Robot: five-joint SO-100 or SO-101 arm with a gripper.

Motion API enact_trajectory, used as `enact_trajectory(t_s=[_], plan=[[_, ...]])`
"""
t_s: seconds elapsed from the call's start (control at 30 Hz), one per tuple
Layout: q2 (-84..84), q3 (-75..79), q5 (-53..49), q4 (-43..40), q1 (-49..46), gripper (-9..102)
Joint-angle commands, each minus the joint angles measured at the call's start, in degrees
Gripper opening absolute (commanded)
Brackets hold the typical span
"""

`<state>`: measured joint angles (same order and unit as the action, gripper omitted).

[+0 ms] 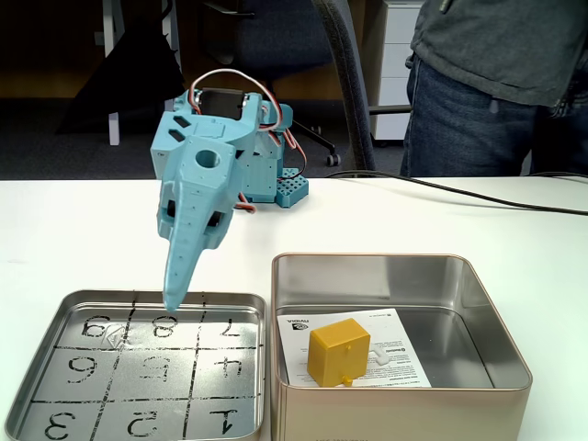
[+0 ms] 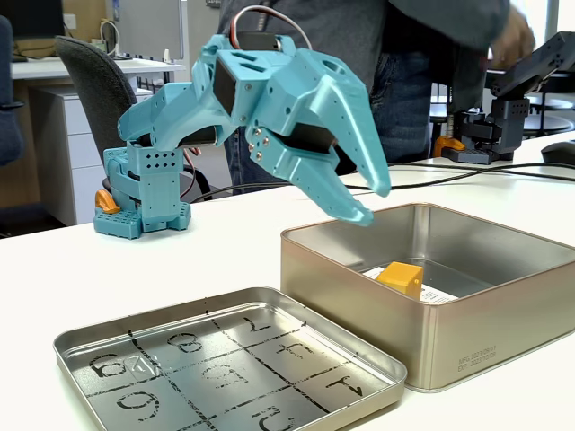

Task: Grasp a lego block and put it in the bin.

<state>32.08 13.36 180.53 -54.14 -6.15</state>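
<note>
The lego block [image 1: 338, 353] lies inside the bin [image 1: 478, 303], resting on the white printed sheet [image 1: 386, 335] on the bin floor, nearer the front wall in a fixed view. It is a small yellow-orange cube of smooth moulded plastic with crisp edges and a short peg projecting from one face. It is judged light, rigid and not fragile, though its glossy faces may slip under a weak pinch; the best hold is across two opposite flat faces, clear of the peg. The bin is a deep square tin of brushed, reflective metal with rounded corners and a rolled rim. Beside it sits a shallow metal tray [image 2: 99, 334] marked with a black numbered grid. The gripper [image 2: 370, 203] is teal printed plastic with tapered, pointed fingers; it hangs empty in the air with its jaws slightly parted, its tips near the bin's rim. A person [image 1: 496, 83] stands behind the white table [image 1: 73, 239].
</note>
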Motion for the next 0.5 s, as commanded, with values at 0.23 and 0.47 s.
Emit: enact_trajectory(t_s=[0.23, 0.47], plan=[[5.8, 1.8, 0.0, -3.0, 0.4, 0], [6.0, 1.8, 0.6, -3.3, 0.2, 0]])
